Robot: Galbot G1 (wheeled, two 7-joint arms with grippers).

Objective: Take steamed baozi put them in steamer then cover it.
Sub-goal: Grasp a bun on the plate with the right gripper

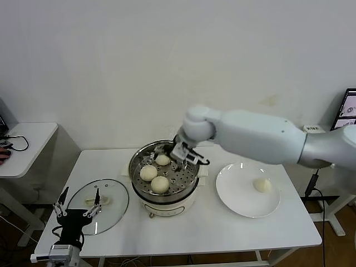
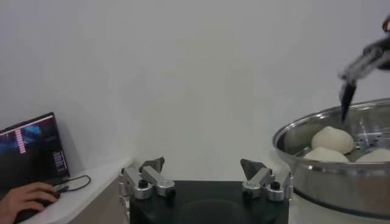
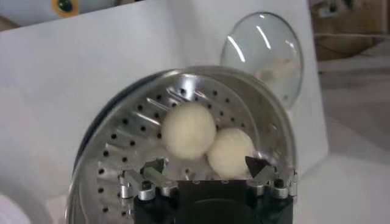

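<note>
The steamer [image 1: 186, 192] stands mid-table with three baozi on its perforated tray: one at the back [image 1: 162, 160], one at the left [image 1: 148, 173], one at the front [image 1: 159, 184]. A fourth baozi [image 1: 262, 184] lies on the white plate [image 1: 239, 201] to the right. My right gripper [image 1: 181, 156] is open and empty, low over the tray's back right, beside the back baozi. In the right wrist view [image 3: 205, 165] it hangs over the tray [image 3: 122, 146] with two baozi [image 3: 189, 129] ahead. The glass cover [image 1: 105, 194] lies flat on the table's left. My left gripper [image 1: 78, 206] is open over the cover's near edge.
A side table [image 1: 28, 139] with cables stands at the far left, and a hand rests by a laptop [image 2: 33, 152] in the left wrist view. The steamer wall [image 2: 329, 182] fills that view's right side. A monitor [image 1: 348, 105] is at the far right.
</note>
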